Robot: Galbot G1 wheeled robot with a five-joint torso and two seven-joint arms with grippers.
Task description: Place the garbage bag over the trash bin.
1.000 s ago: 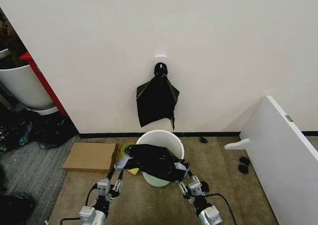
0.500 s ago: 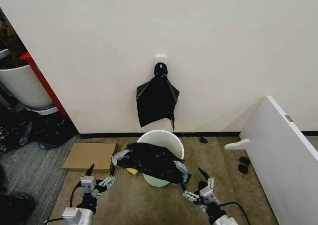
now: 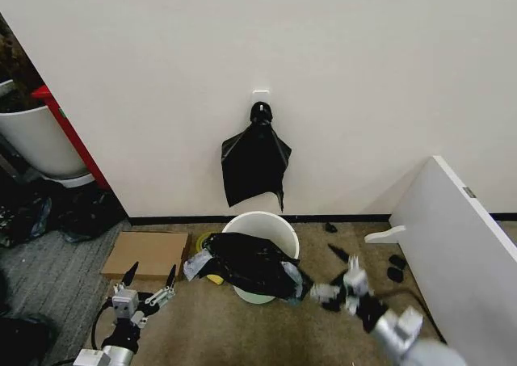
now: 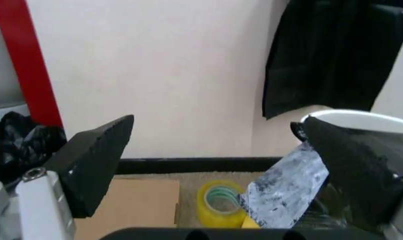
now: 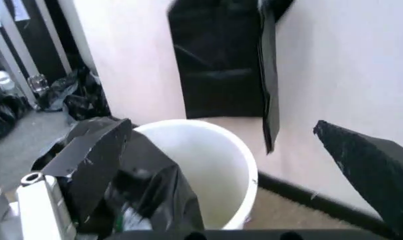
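The trash bin [image 3: 260,221], a cream-white bucket, stands by the wall. The garbage bag [image 3: 252,265] lies crumpled over its near rim and front, its far half uncovered. My left gripper [image 3: 151,275] is open on the floor side to the left of the bin, apart from the bag. To the right of the bin my right gripper [image 3: 331,273] is open too and holds nothing. The left wrist view has the left gripper [image 4: 215,150] spread wide, facing the bin's rim [image 4: 368,119] and a pale fold of bag [image 4: 288,182]. Between the right gripper's [image 5: 235,160] fingers I see the bin [image 5: 208,165] and bag [image 5: 148,192].
A knotted bunch of black bags [image 3: 255,160] hangs on the wall above the bin. A flat cardboard sheet [image 3: 149,254] and a yellow tape roll [image 4: 221,202] lie left of the bin. A white board [image 3: 456,249] leans at the right, with black scraps [image 3: 396,267] near it. A bigger white tub [image 3: 36,144] stands far left.
Both grippers have drawn away from the bag's edges, the left one leftwards and back, the right one rightwards. The bag stays draped on the bin's front.
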